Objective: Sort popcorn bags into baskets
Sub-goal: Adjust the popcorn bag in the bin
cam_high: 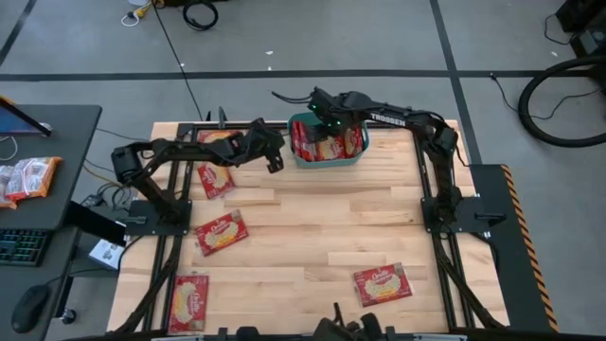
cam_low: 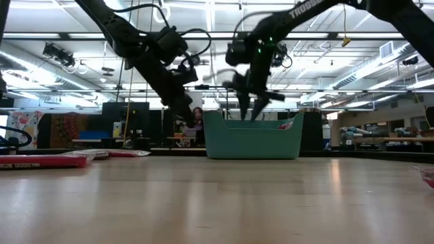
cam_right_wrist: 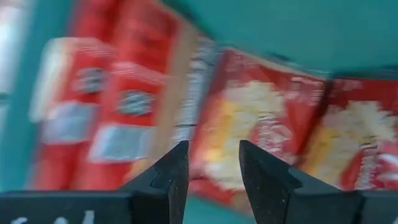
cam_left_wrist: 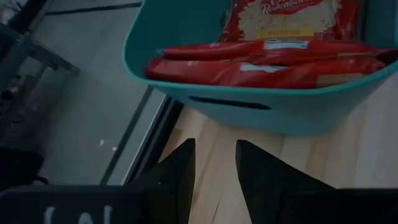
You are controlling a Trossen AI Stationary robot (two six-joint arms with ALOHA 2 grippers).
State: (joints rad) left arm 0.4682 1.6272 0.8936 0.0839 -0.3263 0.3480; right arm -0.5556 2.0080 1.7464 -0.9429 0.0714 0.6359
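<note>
The teal basket (cam_high: 327,159) stands at the table's far edge, near the middle, with several red popcorn bags (cam_high: 322,142) packed in it, some on edge (cam_left_wrist: 261,62). My left gripper (cam_left_wrist: 214,146) hovers open just left of the basket (cam_left_wrist: 249,106), above the wood, with nothing between its fingers. My right gripper (cam_right_wrist: 214,146) hangs open over the basket's inside, pointing down at the bags (cam_right_wrist: 249,124), and holds nothing. More popcorn bags lie flat on the table at the left (cam_high: 216,177), (cam_high: 222,232), at the near left (cam_high: 188,301) and at the near right (cam_high: 383,284).
A dark desk stands left of the table and carries orange-and-white packets (cam_high: 28,177), a keyboard and a mouse. Bare wood (cam_high: 322,227) lies in the table's middle and right. The arms' bases and a black frame line the table's left and right edges.
</note>
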